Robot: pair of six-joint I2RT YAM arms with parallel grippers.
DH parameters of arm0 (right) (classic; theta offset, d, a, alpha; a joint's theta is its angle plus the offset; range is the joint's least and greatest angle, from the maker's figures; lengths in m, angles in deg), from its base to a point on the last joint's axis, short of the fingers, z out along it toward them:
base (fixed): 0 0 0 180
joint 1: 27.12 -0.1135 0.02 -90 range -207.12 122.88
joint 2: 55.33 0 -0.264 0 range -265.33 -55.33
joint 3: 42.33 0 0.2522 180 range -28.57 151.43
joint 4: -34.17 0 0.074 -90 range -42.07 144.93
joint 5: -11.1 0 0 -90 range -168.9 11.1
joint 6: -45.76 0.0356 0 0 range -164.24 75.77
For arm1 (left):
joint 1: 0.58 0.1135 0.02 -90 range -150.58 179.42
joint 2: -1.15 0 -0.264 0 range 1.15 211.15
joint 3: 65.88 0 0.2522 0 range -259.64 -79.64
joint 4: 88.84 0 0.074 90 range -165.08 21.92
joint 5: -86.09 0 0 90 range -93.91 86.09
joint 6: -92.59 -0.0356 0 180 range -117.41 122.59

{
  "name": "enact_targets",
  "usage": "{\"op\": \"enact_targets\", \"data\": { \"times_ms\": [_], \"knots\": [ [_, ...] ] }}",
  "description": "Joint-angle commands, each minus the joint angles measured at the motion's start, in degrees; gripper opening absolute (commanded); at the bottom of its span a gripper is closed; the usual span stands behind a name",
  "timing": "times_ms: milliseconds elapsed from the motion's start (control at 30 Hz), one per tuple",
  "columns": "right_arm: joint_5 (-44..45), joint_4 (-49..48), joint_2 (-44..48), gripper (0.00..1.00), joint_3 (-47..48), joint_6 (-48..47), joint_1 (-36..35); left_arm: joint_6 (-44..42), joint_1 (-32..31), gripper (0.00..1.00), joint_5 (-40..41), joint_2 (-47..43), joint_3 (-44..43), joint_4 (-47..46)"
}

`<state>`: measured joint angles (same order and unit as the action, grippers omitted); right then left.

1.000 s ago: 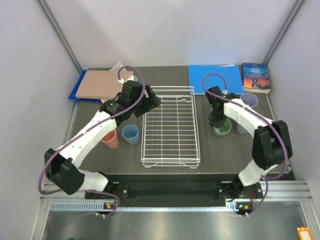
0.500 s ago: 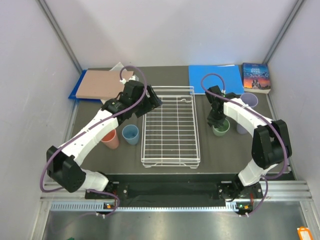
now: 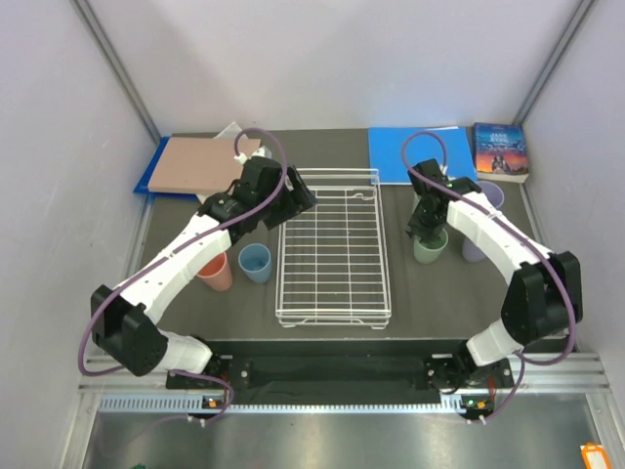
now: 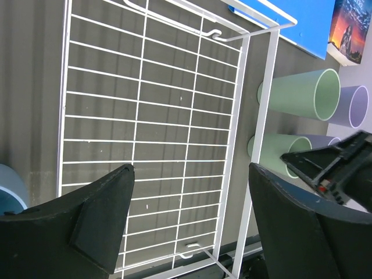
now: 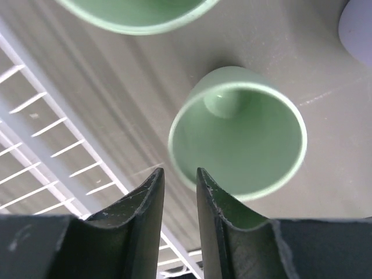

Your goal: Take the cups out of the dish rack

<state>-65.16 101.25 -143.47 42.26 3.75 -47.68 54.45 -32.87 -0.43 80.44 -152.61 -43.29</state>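
Above the green cup (image 5: pixel 244 133), right gripper (image 5: pixel 179 174) now released, jaws narrowly apart.

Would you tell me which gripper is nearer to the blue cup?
Left. The left gripper hangs at the dish rack's far-left corner, just beyond the blue cup; the right gripper is across the rack.

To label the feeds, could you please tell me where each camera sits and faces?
Top external: above, behind the robot, looking down at the white wire dish rack; both arms show.
Left wrist: at the rack's edge, looking down across it; its fingers show.
Right wrist: above the pale green plastic cup; its fingers show.
Shared: all see the rack.
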Motion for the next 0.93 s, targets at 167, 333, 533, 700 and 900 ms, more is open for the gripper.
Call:
{"op": "enact_targets", "data": {
  "times_ms": [167,333,533,700,900],
  "knots": [
    [-1.25,6.53,10.35,0.29,10.11,-0.96,-0.71,-2.11,-0.05,0.85,0.82,-0.27,-3.85,0.38],
    [-3.45,4.0,17.71,0.33,15.92,-4.91,-1.85,-5.09,-0.05,0.87,1.61,-0.36,-4.81,2.39],
    [5.14,-27.18,38.43,0.94,-1.19,-12.91,-7.82,-15.02,-1.71,0.89,9.07,-1.41,-6.31,9.93],
    [11.13,-41.54,45.78,1.0,-12.38,-18.89,-10.03,-18.89,-4.0,0.91,16.9,-3.87,-4.03,13.12],
    [16.67,-41.97,41.83,0.99,-10.01,-25.3,-15.82,-20.04,-5.06,0.99,20.76,-8.18,-2.09,14.6]
  ]
}}
